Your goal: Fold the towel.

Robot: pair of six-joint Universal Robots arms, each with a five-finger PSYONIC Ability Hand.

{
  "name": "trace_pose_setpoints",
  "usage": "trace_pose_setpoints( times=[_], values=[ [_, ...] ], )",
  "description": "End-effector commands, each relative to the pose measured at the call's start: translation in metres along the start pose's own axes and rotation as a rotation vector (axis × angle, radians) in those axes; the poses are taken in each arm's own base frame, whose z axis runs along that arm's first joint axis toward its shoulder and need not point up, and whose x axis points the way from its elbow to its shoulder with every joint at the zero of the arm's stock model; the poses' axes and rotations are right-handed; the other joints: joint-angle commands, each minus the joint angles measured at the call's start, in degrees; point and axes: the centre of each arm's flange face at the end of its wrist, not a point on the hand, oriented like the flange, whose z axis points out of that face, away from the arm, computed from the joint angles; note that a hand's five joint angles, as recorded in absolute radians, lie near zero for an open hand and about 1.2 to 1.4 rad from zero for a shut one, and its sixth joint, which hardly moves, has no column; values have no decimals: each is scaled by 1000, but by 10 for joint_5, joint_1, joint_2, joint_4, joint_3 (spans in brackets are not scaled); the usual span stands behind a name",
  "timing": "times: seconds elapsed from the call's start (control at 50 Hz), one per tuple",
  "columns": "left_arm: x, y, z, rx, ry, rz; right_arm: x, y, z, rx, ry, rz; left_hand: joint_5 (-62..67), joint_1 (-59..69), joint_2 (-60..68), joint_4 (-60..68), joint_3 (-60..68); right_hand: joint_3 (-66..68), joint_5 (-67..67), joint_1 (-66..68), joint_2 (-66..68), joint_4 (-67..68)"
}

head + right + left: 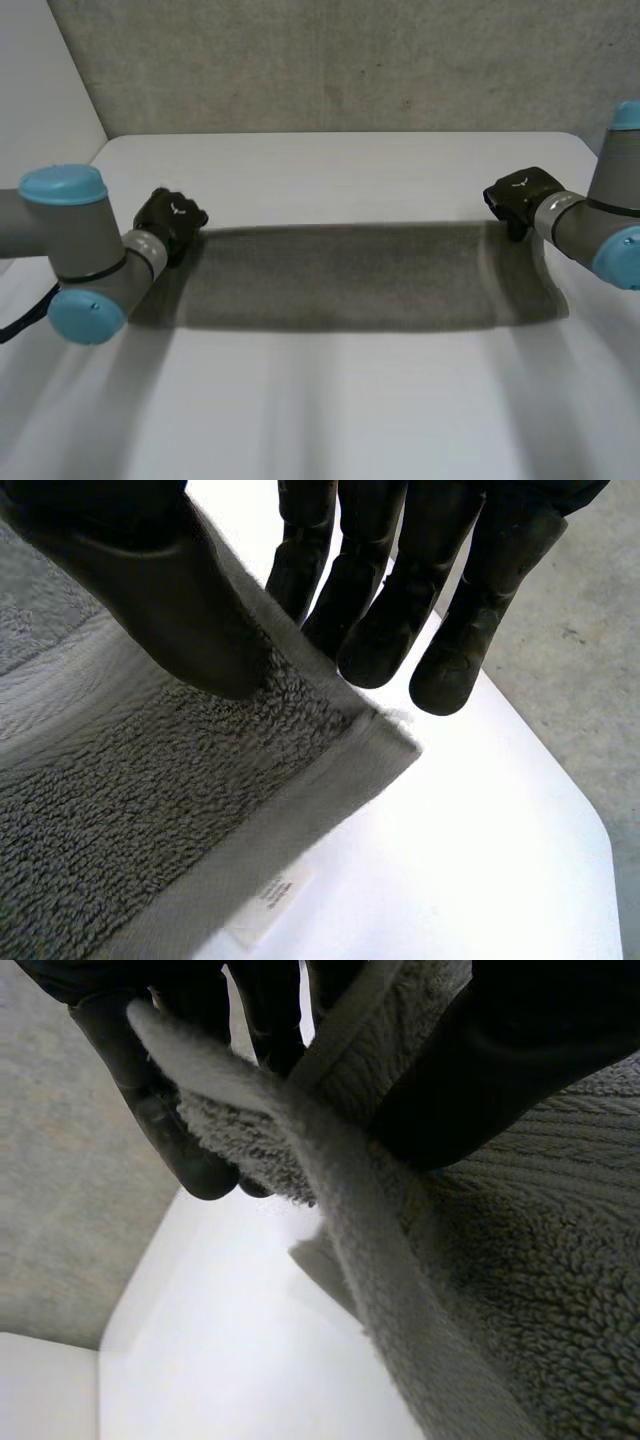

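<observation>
The grey towel (pixel 350 275) stretches crosswise over the white table (pixel 350 165), its long axis running from hand to hand. The left hand (pixel 168 222) pinches 1 end's hemmed edge between thumb and fingers. The right hand (pixel 520 195) pinches the opposite end's corner, thumb on top, with a small label (pixel 268 900) nearby. The span between looks smeared, so its near edge possibly touches the table.

Soft, even light falls on the white table (pixel 380 170), which glares near-blank in both wrist views. The lifted towel (pixel 520 1290) throws a faint grey shadow beneath its edge.
</observation>
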Motion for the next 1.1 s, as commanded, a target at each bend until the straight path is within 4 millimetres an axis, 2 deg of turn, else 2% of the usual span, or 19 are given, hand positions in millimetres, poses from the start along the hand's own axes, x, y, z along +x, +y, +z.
trace_pose_setpoints(
  times=[0.02,0.16,0.18,0.2,0.22,0.24,0.32,0.42,0.5,0.52,0.56,0.58,0.62,0.64,0.68,0.78,0.8,0.94,1.1],
  values=[
    [0,-9,27,55,-34,9,-1,-6,24,34,63,-10,-139,-12,-67,-68,-86,37,57,104,37,36],
    [3,-4,41,47,-57,12,1,-9,40,68,116,-23,-139,-12,-67,-68,-86,37,57,104,37,36],
    [6,-2,42,39,-56,12,-2,-10,42,71,117,-25,-194,-67,-122,-122,-141,-51,-30,17,-51,-51],
    [6,-2,42,39,-56,12,-2,-10,42,71,117,-25,-195,-67,-123,-123,-141,-52,-31,16,-52,-52],
    [10,-2,41,33,-53,14,-6,-10,43,70,115,-29,-531,-403,-459,-459,-478,-432,-411,-364,-431,-432],
    [15,-3,40,26,-50,15,-10,-10,44,67,114,-31,-839,-712,-767,-768,-786,-663,-643,-596,-663,-664],
    [18,-5,38,16,-62,17,-14,-13,42,65,118,-31,-839,-711,-767,-767,-785,-663,-643,-596,-663,-664],
    [9,-8,34,-12,-107,3,-18,-20,38,75,120,-26,-839,-711,-767,-767,-785,-663,-643,-596,-663,-664],
    [-8,-21,13,-25,-147,-20,-7,-47,12,119,135,11,-837,-710,-765,-765,-784,-663,-643,-596,-663,-664],
    [-8,-21,13,-25,-147,-20,-7,-48,12,119,135,12,-837,-710,-765,-765,-784,-663,-643,-596,-663,-664],
    [-19,-32,-6,-6,-160,-65,-1,-56,-10,117,135,33,-835,-708,-763,-764,-782,-663,-643,-596,-663,-664],
    [-19,-32,-6,-6,-160,-66,-1,-56,-10,117,135,33,-835,-708,-763,-764,-782,-663,-643,-596,-663,-664],
    [-29,-42,-30,17,-174,-146,-1,-60,-35,112,121,34,-835,-708,-763,-764,-782,-663,-643,-596,-663,-664],
    [-29,-42,-30,17,-174,-146,-1,-60,-35,112,120,34,-835,-708,-763,-764,-782,-663,-643,-596,-663,-664],
    [-30,-44,-50,37,-161,-244,-4,-55,-57,108,106,37,-834,-706,-762,-762,-780,-629,-608,-561,-629,-629],
    [-17,-36,-71,69,-109,-364,-21,-39,-79,122,70,41,-834,-706,-762,-762,-780,-641,-620,-573,-640,-641],
    [-17,-36,-71,69,-108,-365,-21,-39,-79,122,70,41,-834,-706,-762,-762,-780,-641,-620,-573,-640,-641],
    [11,-13,-92,47,-38,-443,-30,13,-81,8,46,77,-835,-708,-763,-764,-782,-663,-643,-596,-663,-664],
    [18,-3,-95,41,-41,-444,-37,47,-73,-46,30,100,-835,-708,-763,-764,-782,-644,-623,-576,-644,-645]
  ],
)
